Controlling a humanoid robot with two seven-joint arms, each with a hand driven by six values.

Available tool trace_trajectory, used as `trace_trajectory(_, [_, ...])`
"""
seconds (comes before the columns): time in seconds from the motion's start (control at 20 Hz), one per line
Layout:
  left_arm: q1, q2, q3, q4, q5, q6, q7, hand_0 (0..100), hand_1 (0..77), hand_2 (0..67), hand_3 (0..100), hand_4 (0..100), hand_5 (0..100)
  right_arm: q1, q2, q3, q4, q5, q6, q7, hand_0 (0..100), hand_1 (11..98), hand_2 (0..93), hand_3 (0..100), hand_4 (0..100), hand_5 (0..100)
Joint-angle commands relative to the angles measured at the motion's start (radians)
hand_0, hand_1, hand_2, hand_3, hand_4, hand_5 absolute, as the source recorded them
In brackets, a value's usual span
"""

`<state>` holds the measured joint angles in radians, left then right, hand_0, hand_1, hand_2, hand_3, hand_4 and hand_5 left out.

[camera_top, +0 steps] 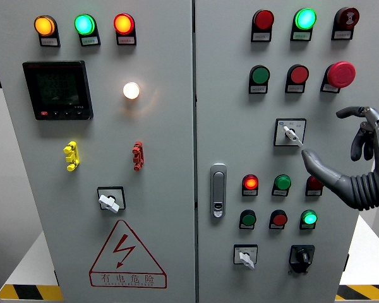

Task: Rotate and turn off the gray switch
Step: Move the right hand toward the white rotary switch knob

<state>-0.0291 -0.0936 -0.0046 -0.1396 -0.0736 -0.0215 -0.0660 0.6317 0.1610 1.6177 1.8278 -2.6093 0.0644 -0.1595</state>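
The small gray rotary switch with a slim pale lever (291, 133) sits on a square white plate on the right door of the light gray metal control cabinet (196, 151), below the row of green, red and large red mushroom buttons. Its lever is tilted, running from upper left toward lower right. The right hand (341, 154), dark gray and jointed, comes in from the right edge. Its thumb tip (307, 154) lies just at the lower end of the lever, seemingly touching it. The other fingers (361, 126) are spread and loosely bent, held clear of the panel, grasping nothing. Nearby, a red indicator lamp (251, 183) glows.
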Motion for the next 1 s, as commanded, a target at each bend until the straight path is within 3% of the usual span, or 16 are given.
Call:
trace_trajectory(0.0, [0.000, 0.000, 0.000, 0.000, 0.000, 0.000, 0.000, 0, 0.0, 13.1, 18, 10, 12, 0.003, 0.0000, 0.011, -0.019, 0.000, 0.002, 0.000, 0, 44.9, 46.5, 92, 96, 94])
trace_trajectory(0.95, [0.000, 0.000, 0.000, 0.000, 0.000, 0.000, 0.000, 0, 0.0, 13.1, 18, 10, 12, 0.059, 0.0000, 0.018, -0.127, 0.000, 0.015, 0.002, 0, 43.3, 56.1, 92, 96, 94])
